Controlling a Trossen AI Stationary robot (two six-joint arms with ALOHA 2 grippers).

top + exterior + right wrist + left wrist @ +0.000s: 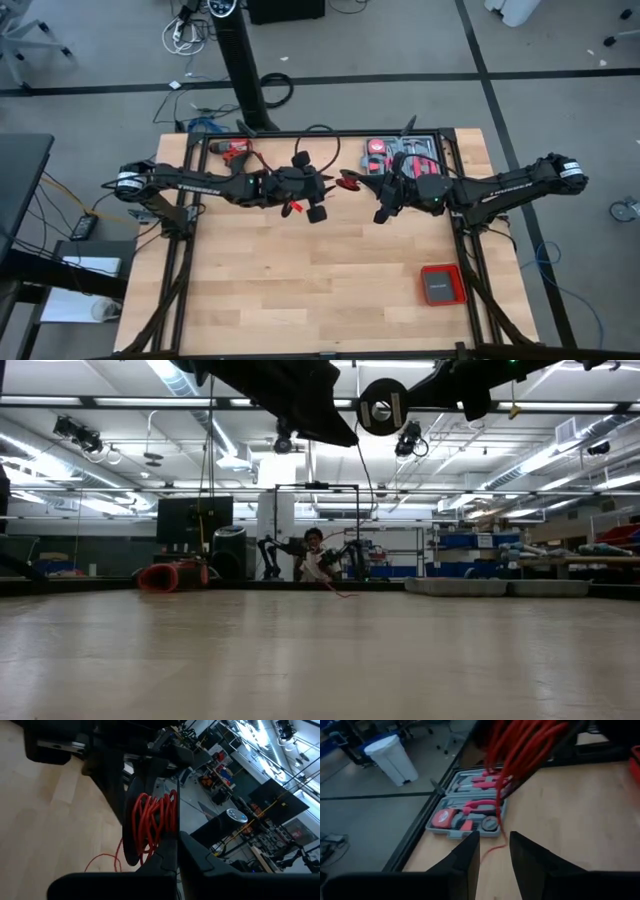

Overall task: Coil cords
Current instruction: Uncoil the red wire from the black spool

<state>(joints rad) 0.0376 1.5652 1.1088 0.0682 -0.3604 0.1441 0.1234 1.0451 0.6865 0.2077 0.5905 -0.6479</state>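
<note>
The cords are one thin red cord wound into a small coil (154, 822), held in the air over the table's far middle (349, 181). My right gripper (177, 854) reaches in from the right and is shut on it. A loose red tail (496, 842) hangs from the coil toward the tabletop. My left gripper (495, 852) is open just left of the coil (520, 750) and a little below it, pointing at it, with nothing between its fingers. It shows in the high view too (322, 190). My right gripper pinches the rim of the coil's black spool between its two fingers. The fingers come nearly level from the table's right side. The coil is lifted clear of the table, and the tail (107, 861) hangs slack below it.
A grey tool case (402, 155) with red tools lies open at the far right edge, just beyond the coil. A red-and-black drill (235, 152) lies at the far left. A flat red square box (440, 285) sits near the right edge. The wooden table (300, 290) stretches toward the near side.
</note>
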